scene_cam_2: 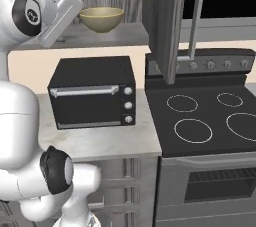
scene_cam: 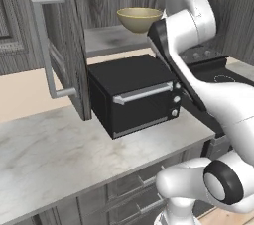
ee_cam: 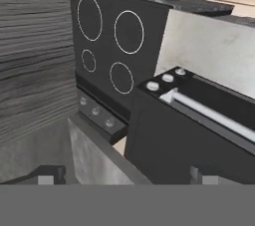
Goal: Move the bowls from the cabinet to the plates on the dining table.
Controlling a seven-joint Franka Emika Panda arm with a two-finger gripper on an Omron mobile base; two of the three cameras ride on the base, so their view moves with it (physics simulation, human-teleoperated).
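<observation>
One tan bowl stands upright on the shelf of the open cabinet, whose doors are swung wide. My hand is raised to shelf height just left of the bowl and is not touching it. In the hand view my gripper is open with nothing between its fingertips. It looks down past the shelf edge at the oven and stove. The plates and the dining table are out of view.
A black toaster oven sits on the marble counter right below the shelf. A black stove with several ring burners lies to its right. Grey drawer units run under the counter.
</observation>
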